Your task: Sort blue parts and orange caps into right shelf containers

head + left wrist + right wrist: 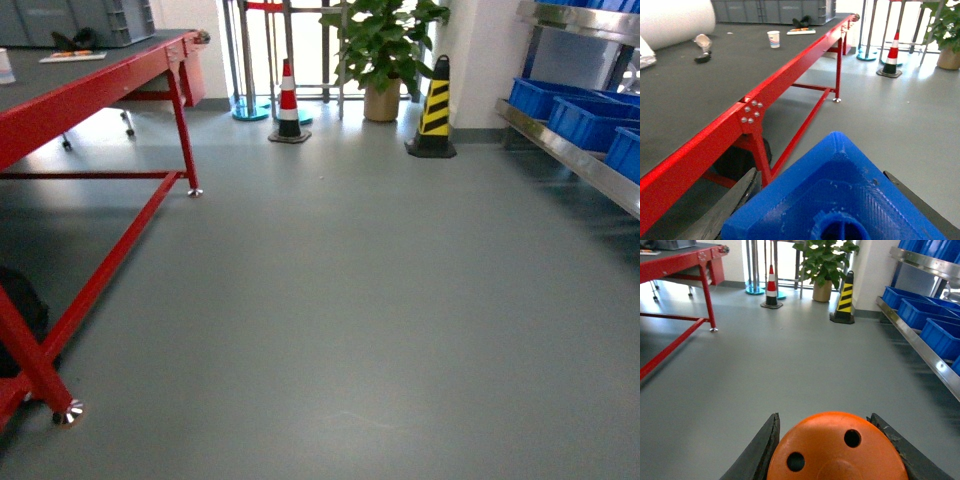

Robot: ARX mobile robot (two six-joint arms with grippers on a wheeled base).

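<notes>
Left end effector (822, 210) grips blue part (840, 195) beside red table (715, 140) edge.

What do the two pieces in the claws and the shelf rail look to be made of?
Blue part: likely plastic, fine ridged texture, matte. Orange cap: smooth, probably plastic, soft sheen, two holes. Shelf rail: shiny, reflective metal, probably steel.

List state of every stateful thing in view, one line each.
Left claw: shut on blue part.
Right claw: shut on orange cap.
Containers: on shelf, open-top, contents not visible.
Paper cup: upright on red table.
Striped cones: upright on floor.
Potted plant: upright.
</notes>
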